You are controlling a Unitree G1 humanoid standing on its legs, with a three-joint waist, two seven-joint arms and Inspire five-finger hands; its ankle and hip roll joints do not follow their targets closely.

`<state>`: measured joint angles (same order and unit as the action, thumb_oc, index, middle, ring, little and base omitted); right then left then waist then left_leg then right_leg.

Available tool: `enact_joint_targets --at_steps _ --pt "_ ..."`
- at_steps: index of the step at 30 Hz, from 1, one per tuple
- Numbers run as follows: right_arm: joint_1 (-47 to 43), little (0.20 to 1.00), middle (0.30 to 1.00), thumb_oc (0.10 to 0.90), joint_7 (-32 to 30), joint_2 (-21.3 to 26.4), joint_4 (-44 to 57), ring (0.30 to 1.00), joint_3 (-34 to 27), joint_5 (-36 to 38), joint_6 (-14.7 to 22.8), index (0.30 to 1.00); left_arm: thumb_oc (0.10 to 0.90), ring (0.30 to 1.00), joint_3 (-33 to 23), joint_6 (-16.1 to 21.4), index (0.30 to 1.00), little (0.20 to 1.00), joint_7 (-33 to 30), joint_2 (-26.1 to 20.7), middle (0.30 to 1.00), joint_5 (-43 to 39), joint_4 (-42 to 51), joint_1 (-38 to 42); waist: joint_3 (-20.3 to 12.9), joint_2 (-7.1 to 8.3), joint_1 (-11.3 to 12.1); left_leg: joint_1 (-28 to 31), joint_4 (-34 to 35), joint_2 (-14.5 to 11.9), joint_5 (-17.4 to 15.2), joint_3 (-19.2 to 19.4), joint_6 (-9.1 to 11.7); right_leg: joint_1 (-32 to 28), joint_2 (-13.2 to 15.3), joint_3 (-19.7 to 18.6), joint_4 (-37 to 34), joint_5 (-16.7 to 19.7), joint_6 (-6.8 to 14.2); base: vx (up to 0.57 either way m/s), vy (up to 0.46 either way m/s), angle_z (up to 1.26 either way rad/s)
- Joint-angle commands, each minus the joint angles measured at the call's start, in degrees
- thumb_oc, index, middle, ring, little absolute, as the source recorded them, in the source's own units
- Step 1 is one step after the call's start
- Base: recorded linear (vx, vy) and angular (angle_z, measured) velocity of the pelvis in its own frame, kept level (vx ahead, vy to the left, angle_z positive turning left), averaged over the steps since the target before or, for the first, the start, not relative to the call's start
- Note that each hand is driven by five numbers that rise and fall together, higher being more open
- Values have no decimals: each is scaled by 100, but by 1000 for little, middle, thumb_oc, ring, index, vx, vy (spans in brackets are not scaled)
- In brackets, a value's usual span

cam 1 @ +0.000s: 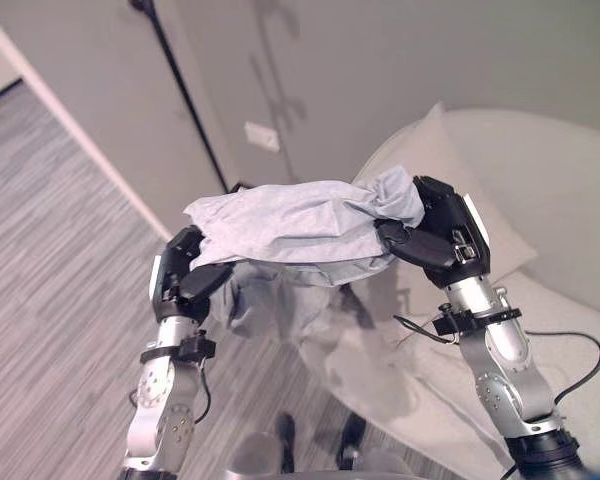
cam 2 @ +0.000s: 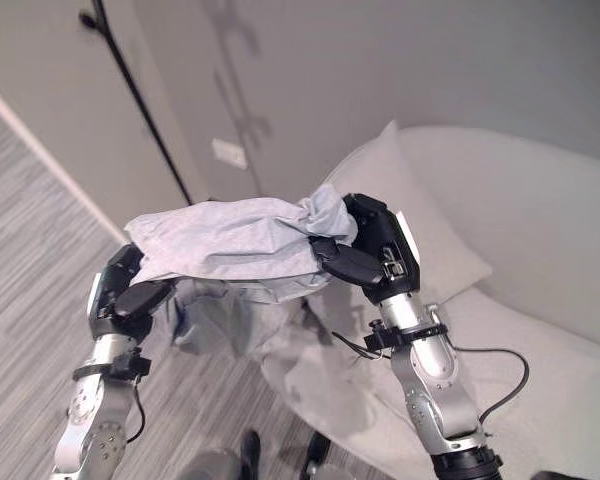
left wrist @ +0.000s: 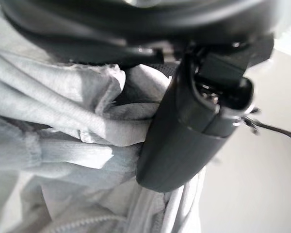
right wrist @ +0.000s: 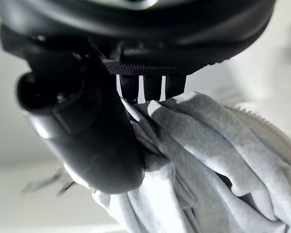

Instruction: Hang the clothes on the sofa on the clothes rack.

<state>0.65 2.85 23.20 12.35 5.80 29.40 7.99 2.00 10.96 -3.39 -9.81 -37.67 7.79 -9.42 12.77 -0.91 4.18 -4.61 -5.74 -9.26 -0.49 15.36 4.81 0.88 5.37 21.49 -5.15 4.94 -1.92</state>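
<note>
We see a pale grey garment [cam 1: 295, 225] stretched in a crumpled band between our two raised hands, its ends bunched, the rest sagging in folds below. It hangs above the light sofa [cam 1: 550, 200]; a thin black rack pole [cam 1: 185, 95] stands by the wall.

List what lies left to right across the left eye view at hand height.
Striped floor → left hand → grey garment stretched between the hands → right hand → sofa cushion.
</note>
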Motion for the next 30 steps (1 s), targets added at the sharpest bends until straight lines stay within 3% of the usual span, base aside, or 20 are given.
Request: enact_joint_targets --at_steps 1,4,5,6,10,11,12,14,16,17,18,19,20,21,22,24,26,29,30 --pt "-170 300 300 400 -256 10 417 300 -929 14 556 300 400 300 -928 752 300 300 -322 -397 300 -415 470 156 -397 181 -225 248 465 -525 477 -94 248 -554 620 -147 64 -385 915 53 297 -16" --pt "-21 300 300 400 -230 75 319 300 -761 75 521 300 400 300 -655 690 300 300 -345 -548 300 -346 422 423 -353 219 -337 327 682 -1234 991 -11 449 -539 942 -119 242 -494 1058 71 437 -10" --pt "25 300 300 400 -221 127 290 300 -681 41 475 300 400 300 -509 667 300 300 -322 -592 300 -296 486 469 -409 136 -310 351 724 -1344 1206 -271 633 -551 1051 -144 330 -487 1172 108 404 -7" --pt "29 300 300 400 -221 130 287 300 -683 41 478 300 400 300 -503 668 300 300 -324 -589 300 -292 487 467 -413 127 -319 344 731 -1349 1214 -288 640 -553 1045 -130 335 -491 1173 140 415 -14" --pt "292 300 300 400 -130 21 301 300 -741 -29 419 300 400 300 -143 607 300 300 -102 -609 300 -135 462 508 -583 171 -411 204 346 -1021 448 -346 634 -696 1595 -73 350 -143 1404 141 460 -2" --pt "452 300 300 400 -88 -176 303 300 -756 -97 355 300 400 300 -16 550 300 300 -23 -779 300 173 453 533 -590 338 -402 155 169 -632 127 -263 396 -627 2001 -132 613 234 1494 125 489 31" --pt "451 300 300 400 -88 -183 305 300 -759 -99 353 300 400 300 -15 550 300 300 -25 -785 300 175 453 537 -603 363 -401 131 170 -600 140 -258 377 -600 2032 -139 610 253 1501 108 476 43" --pt "417 300 300 400 -48 -338 172 300 -671 -149 292 300 400 300 -30 507 300 300 8 -982 300 377 490 599 -563 448 -351 145 180 -286 -25 -143 106 -379 2300 -142 1079 538 1442 54 395 24" --pt "286 300 300 400 -116 -359 56 300 -468 -343 247 300 400 300 -101 531 300 300 -108 -1154 300 568 499 665 -430 474 -278 284 207 24 -179 -30 -141 -182 2610 27 1680 868 1403 72 514 13" --pt "227 300 300 400 -126 -365 62 300 -362 -440 208 300 400 300 -129 543 300 300 -148 -1207 300 635 519 658 -387 412 -236 429 249 112 -331 -31 -217 -135 2691 153 2051 860 1439 173 677 19" --pt "240 300 300 400 -82 -392 67 300 -314 -459 193 300 400 300 -146 506 300 300 -159 -1234 300 741 553 630 -327 401 -271 633 359 311 -416 -15 -384 13 2562 225 2608 587 1344 160 481 13" --pt "246 300 300 400 -81 -393 72 300 -313 -459 190 300 400 300 -146 503 300 300 -162 -1234 300 743 557 625 -324 406 -265 650 374 312 -416 -9 -382 31 2571 207 2654 551 1341 174 549 31" --pt "377 300 300 400 -17 -392 126 300 -397 -385 205 300 400 300 -103 464 300 300 -108 -1217 300 795 539 592 -312 429 -381 794 533 492 -320 -15 -520 279 1983 97 2767 229 1083 80 227 27" --pt "385 300 300 400 -15 -388 130 300 -399 -383 204 300 400 300 -101 464 300 300 -107 -1213 300 796 540 587 -314 420 -370 807 546 479 -320 -6 -510 287 1972 89 2787 208 1073 139 334 15" --pt "433 300 300 400 24 -343 166 300 -440 -382 206 300 400 300 -106 485 300 300 -63 -1228 300 864 548 535 -303 424 -419 897 620 549 -314 -33 -558 438 1638 56 2807 36 1027 103 141 6" --pt "465 300 300 400 56 -269 146 300 -423 -374 209 300 400 300 -151 473 300 300 -72 -1232 300 926 613 406 -324 401 -388 1095 754 618 -448 -30 -536 532 1274 227 2747 -284 1082 201 175 10" --pt "395 300 300 400 50 -243 125 300 -391 -352 217 300 400 300 -212 478 300 300 -157 -1184 300 975 599 400 -323 409 -370 1257 919 683 -452 -12 -540 723 1054 558 2564 -389 1045 158 118 -17" --pt "344 300 300 400 25 -204 89 300 -355 -323 268 300 400 300 -213 479 300 300 -221 -1086 300 977 527 457 -301 424 -446 1396 1039 705 -468 -67 -510 980 743 445 2260 -360 1009 145 12 -9" --pt "347 300 300 400 -49 -199 101 300 -378 -311 309 300 400 300 -83 479 300 300 -237 -986 300 1014 370 669 -227 535 -686 1555 1045 793 -582 -199 -468 1397 399 -125 1559 -10 1030 157 -50 6"
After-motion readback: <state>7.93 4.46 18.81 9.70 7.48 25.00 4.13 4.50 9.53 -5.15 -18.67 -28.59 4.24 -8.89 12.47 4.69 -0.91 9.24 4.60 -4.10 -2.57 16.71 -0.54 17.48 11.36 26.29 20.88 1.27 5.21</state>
